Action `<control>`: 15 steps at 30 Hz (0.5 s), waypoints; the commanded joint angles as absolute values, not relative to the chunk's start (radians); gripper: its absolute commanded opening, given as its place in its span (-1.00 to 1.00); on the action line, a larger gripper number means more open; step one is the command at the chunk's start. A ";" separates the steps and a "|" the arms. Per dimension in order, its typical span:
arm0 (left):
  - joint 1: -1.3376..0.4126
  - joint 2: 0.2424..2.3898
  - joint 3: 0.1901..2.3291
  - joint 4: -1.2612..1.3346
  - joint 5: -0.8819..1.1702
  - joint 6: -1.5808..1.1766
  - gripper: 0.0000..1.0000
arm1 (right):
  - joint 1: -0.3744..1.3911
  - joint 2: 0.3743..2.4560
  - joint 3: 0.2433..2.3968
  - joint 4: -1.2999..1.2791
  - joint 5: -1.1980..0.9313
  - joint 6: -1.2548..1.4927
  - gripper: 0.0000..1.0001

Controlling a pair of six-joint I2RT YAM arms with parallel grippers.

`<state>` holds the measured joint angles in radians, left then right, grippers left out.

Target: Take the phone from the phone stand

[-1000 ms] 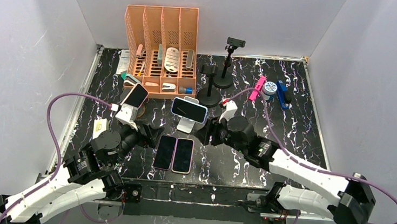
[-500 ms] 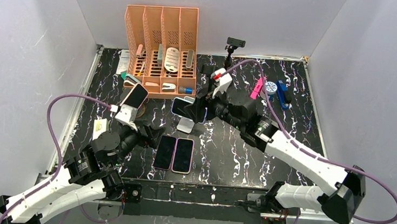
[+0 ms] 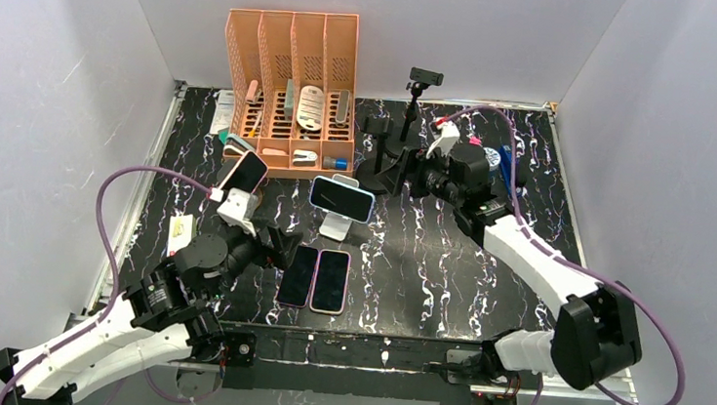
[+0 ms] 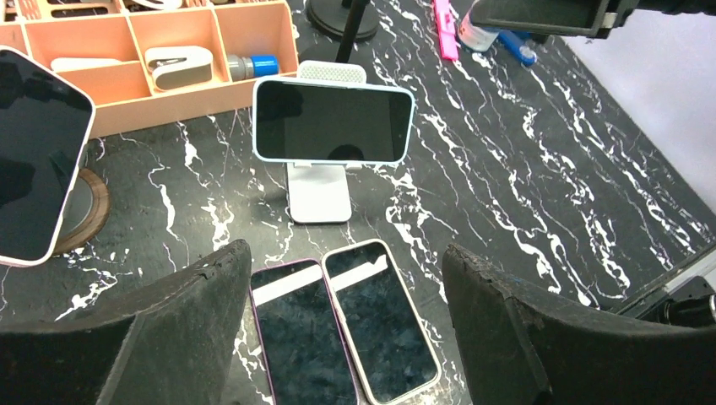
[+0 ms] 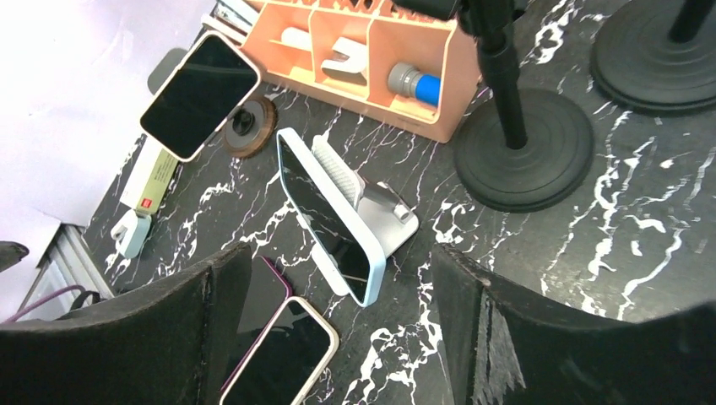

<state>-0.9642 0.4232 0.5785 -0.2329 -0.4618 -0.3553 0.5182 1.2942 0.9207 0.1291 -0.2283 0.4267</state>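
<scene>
The phone (image 3: 342, 198) sits crosswise on its white stand (image 3: 336, 227), just left of centre in the overhead view. Its dark screen is tilted up and toward the bottom of the frame, and neither claw touches it. Below it, flat on the black marbled table (image 3: 446, 279), two more phones (image 3: 314, 278) lie side by side. The left gripper (image 4: 344, 247) hovers at their left edge, in the lower left of the overhead view. Its wrist view shows the jaws spread wide with nothing between them and the standing phone straight ahead in the gap. The right gripper (image 5: 339, 249) hangs to the upper right of the stand, near a black round-based pole (image 5: 523, 156); its jaws are also wide apart and empty. Left of the stand another phone (image 3: 245, 172) leans on a round wooden base (image 4: 84, 215). Toward the top stands an orange desk organizer (image 3: 292, 79).
</scene>
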 commanded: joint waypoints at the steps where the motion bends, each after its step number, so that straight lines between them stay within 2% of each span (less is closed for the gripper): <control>1: -0.963 0.458 0.627 -0.266 -0.431 -0.343 0.60 | 0.512 1.351 0.891 0.258 -0.334 0.418 0.64; 15: -0.963 0.434 0.592 -0.198 -0.255 -0.295 0.58 | 0.498 1.503 0.802 0.487 -0.549 0.367 0.48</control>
<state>-0.9642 0.4301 0.5865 -0.2214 -0.3035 -0.3229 0.5037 1.4700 0.8009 0.3607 -0.4747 0.3882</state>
